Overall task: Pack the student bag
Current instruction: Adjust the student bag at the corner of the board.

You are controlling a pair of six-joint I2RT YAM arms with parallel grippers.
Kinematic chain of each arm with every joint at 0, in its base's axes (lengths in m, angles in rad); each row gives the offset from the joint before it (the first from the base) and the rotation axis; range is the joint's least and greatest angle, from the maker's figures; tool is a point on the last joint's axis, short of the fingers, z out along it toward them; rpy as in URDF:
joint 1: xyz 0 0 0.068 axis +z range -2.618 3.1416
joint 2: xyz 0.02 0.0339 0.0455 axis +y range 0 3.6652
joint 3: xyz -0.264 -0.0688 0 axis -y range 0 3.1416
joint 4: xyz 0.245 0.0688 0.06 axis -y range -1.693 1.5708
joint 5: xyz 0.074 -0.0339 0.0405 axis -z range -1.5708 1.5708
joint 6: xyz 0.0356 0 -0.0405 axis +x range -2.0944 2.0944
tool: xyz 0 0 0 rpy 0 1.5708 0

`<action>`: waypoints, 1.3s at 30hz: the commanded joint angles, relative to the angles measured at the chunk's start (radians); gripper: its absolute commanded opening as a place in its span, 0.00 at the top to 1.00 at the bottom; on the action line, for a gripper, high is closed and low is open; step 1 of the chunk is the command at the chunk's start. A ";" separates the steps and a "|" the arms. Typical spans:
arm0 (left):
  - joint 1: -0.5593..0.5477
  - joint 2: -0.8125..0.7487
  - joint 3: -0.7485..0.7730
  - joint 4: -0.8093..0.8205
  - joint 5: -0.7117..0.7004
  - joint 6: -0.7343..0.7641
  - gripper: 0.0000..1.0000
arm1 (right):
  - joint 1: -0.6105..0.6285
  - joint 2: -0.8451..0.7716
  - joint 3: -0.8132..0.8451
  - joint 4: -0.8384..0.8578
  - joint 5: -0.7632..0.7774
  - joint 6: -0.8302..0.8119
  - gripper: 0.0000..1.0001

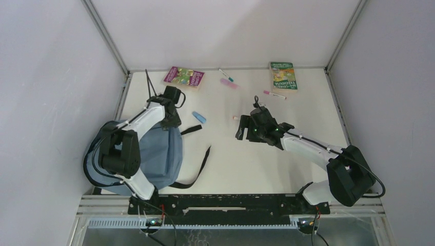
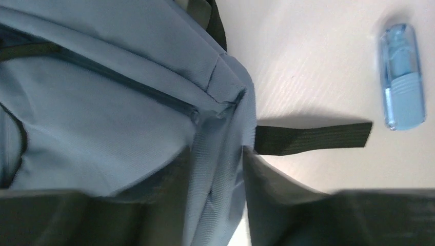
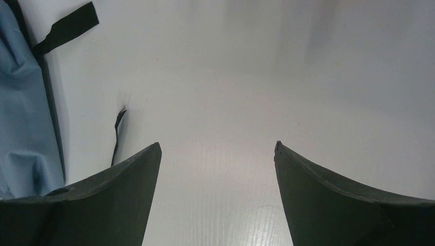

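Looking at this, I'd say the packing has barely started. The student bag [image 1: 161,154] sits at the near-left of the bench [image 1: 246,169], partly under the left arm. The left gripper [image 2: 216,156] is pinched narrow on a fold of blue fabric at the bag's corner, right by a black strap tab [image 2: 313,138]. I can't tell whether the zipper is open.

The right gripper [image 3: 218,148] is spread wide with nothing in it, hovering over bare bench near the middle. Nothing looks packed yet, since all the stuff is lying out loose. There's a purple book [image 1: 183,77] and a green book [image 1: 283,75] at the far edge, a teal-capped marker [image 1: 225,75], a pink marker [image 1: 274,95], and a little blue plastic stick [image 2: 402,84] just beside the bag.
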 commanded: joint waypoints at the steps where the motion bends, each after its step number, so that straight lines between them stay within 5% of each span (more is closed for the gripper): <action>1: -0.015 -0.008 -0.031 0.042 0.023 -0.015 0.70 | 0.007 -0.027 0.035 -0.010 0.036 -0.016 0.11; 4: -0.024 -0.040 -0.028 0.062 0.052 -0.011 0.99 | 0.007 -0.022 0.035 -0.007 0.037 -0.014 0.11; 16: 0.103 0.054 0.320 -0.036 0.071 -0.090 1.00 | 0.007 -0.050 0.035 -0.032 0.059 -0.012 0.12; 26: 0.258 0.065 0.384 0.004 0.084 -0.289 0.99 | 0.008 -0.162 -0.045 -0.030 0.111 0.015 0.12; 27: 0.279 0.073 0.385 0.042 0.126 -0.302 0.92 | 0.008 -0.168 -0.045 -0.029 0.109 0.014 0.11; 30: 0.339 0.117 0.428 0.130 0.306 -0.272 0.42 | 0.009 -0.185 -0.045 -0.037 0.110 0.009 0.11; 31: 0.342 0.135 0.468 0.109 0.328 -0.243 0.33 | 0.009 -0.191 -0.045 -0.047 0.116 0.010 0.11; 39: 0.147 0.022 0.439 0.134 0.252 0.022 0.30 | 0.010 -0.219 -0.070 -0.076 0.179 0.028 0.11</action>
